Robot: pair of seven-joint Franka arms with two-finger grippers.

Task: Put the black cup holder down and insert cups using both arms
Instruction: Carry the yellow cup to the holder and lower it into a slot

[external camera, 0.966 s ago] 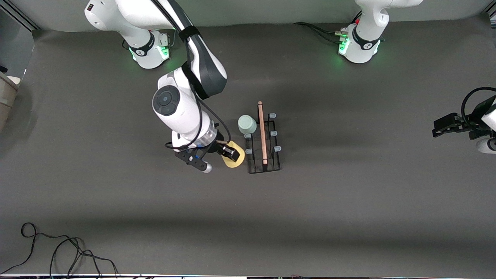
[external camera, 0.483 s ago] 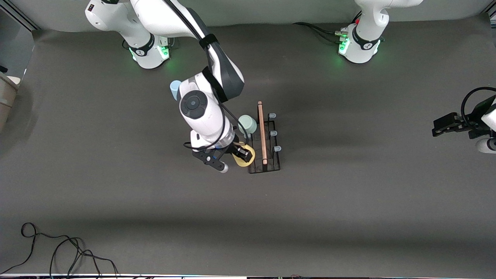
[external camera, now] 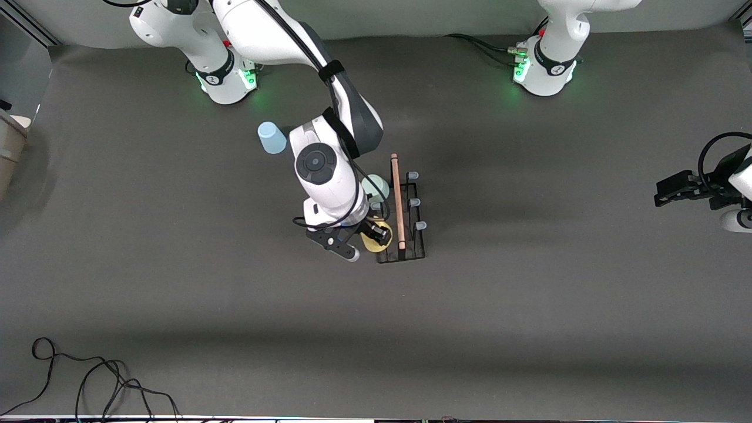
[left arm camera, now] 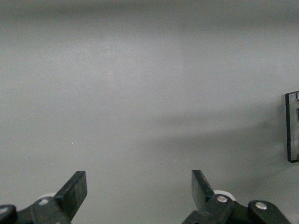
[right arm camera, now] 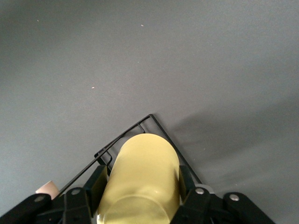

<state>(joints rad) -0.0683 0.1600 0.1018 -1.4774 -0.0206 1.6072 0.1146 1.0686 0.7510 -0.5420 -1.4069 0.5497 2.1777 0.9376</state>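
Observation:
The black cup holder (external camera: 411,235) stands mid-table, its wooden rod handle (external camera: 398,200) running along its top. A pale grey-green cup (external camera: 376,188) sits on a peg in the row toward the right arm's end. My right gripper (external camera: 376,235) (right arm camera: 141,179) is shut on the yellow cup (external camera: 371,244) (right arm camera: 142,168), over the black cup holder's (right arm camera: 148,117) near corner. A light blue cup (external camera: 271,138) stands on the table, farther from the front camera than the holder. My left gripper (external camera: 670,191) (left arm camera: 139,186) waits open at its end of the table, holding nothing.
Loose black cables (external camera: 88,376) lie at the near corner toward the right arm's end. A beige object (external camera: 9,141) sits just off that end of the table. A dark flat piece (left arm camera: 292,126) shows at the edge of the left wrist view.
My right arm has carried the yellow cup sideways from beside the holder to over its near corner. The blue cup has come into view from under the arm. The left arm is still.

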